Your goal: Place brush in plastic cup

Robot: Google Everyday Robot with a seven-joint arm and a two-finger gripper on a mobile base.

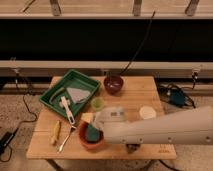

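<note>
Presently on record: brush [66,110], white and long-handled, lying aslant across the front rim of the green tray [82,80], its broader end inside the tray and its handle pointing out over the wooden table [145,90]; nothing grips it. Plastic cup [97,103], lime-green and upright, stands just right of the tray's near corner, apart from the brush. A grey sheet [77,94] lies in the tray behind the brush. A dark red bowl [113,84] stands behind the cup. A yellow stick [56,132] and a metal fork [66,140] lie side by side at the table's left front, near the handle's tip. A terracotta bowl [91,140] with teal contents sits front-centre, and a pale round disc [147,112] lies to the right. The white arm [165,130] enters from the right across the table's front. The gripper [98,122] sits at its end, over the terracotta bowl's rear rim and just in front of the cup. Whether it is open or closed cannot be told, and no held item is visible.
</note>
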